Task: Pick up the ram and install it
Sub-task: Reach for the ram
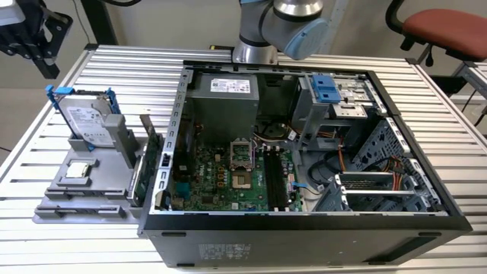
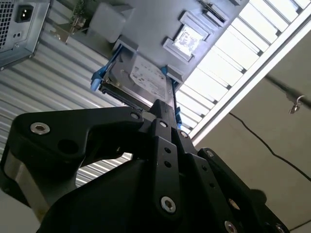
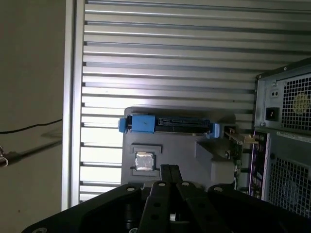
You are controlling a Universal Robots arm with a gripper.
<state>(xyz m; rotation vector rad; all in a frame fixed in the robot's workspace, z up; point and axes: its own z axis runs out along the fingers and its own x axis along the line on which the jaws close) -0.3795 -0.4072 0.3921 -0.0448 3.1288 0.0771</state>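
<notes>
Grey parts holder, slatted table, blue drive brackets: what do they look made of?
The grey stepped parts holder looks like matte plastic: even dull grey, no glints. The slatted silver table looks like bare aluminium: streaky bright reflections along its ribs. The blue brackets on the silver hard drive look like smooth plastic, probably, from their saturated uniform colour.

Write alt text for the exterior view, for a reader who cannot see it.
An open computer case lies on a slatted metal table, its motherboard exposed. At the exterior view's left, a grey holder carries a silver hard drive with blue brackets, and the black gripper hangs near the table's corner.
</notes>
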